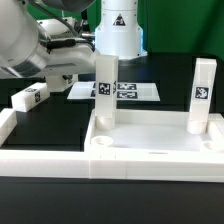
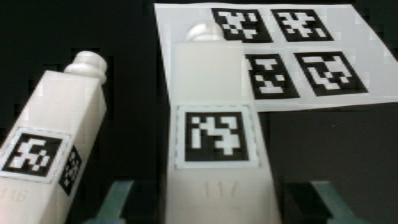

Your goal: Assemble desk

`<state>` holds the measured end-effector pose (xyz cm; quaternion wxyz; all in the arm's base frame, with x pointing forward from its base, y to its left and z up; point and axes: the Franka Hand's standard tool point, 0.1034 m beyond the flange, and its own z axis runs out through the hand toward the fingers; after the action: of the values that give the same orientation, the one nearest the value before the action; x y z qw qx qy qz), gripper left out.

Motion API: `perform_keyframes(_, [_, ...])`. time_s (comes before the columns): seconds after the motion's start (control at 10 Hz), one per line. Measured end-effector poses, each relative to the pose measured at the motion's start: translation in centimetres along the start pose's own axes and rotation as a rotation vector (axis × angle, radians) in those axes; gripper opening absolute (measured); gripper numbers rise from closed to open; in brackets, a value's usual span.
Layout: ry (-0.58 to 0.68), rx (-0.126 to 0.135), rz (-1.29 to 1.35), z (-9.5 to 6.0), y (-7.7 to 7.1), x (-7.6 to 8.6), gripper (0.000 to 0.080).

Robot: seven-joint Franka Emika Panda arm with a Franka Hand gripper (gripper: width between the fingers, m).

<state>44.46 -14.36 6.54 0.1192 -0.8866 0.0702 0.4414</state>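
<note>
- The jaws are clenched on a white square-section leg (image 2: 217, 110). In the wrist view they press it from both sides near its thick end.
- This held leg carries a black-and-white tag on its upper face, and its narrow rounded tip points toward the marker board (image 2: 294, 45), overlapping the board's edge in that view.
- A second leg (image 2: 54, 130) lies loose on the black tabletop (image 2: 134, 40) just beside the held one, apart from it and angled slightly away, with a tag near its thick end.
- In the exterior view that loose leg (image 1: 30, 98) rests flat at the exterior view's left, below the arm (image 1: 25, 45).
- The held leg itself cannot be made out clearly there.
- The white rimmed desk panel (image 1: 150, 128) lies flat in the foreground with its rim upward.
- Two more legs stand upright at its back corners: one (image 1: 107, 85) on the exterior view's left and one (image 1: 204, 95) on the exterior view's right, each showing a tag.
- A round corner socket (image 1: 103, 143) shows at the panel's near corner on the exterior view's left.
- The marker board (image 1: 128, 90) lies flat behind the panel, near the robot's base (image 1: 118, 30).
- A low white barrier wall (image 1: 40, 162) runs along the front, just beside the panel; contact cannot be judged.
</note>
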Motion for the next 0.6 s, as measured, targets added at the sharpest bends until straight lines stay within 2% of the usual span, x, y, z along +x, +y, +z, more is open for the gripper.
perform_keyframes(0.2, [0.122,-0.023,-0.004,-1.0,0.3,0.9,0.0288])
perform_keyframes(0.3, [0.213,-0.044,-0.015,-2.9,0.0,1.1,0.0288])
perform_keyframes(0.4, [0.274,-0.053,-0.027,-4.7,-0.7,0.4,0.0288])
perform_keyframes(0.5, [0.333,-0.062,-0.036,-5.6,-1.1,0.5,0.0288])
perform_keyframes(0.6, [0.422,-0.074,-0.037,-5.8,-0.8,1.0,0.0288])
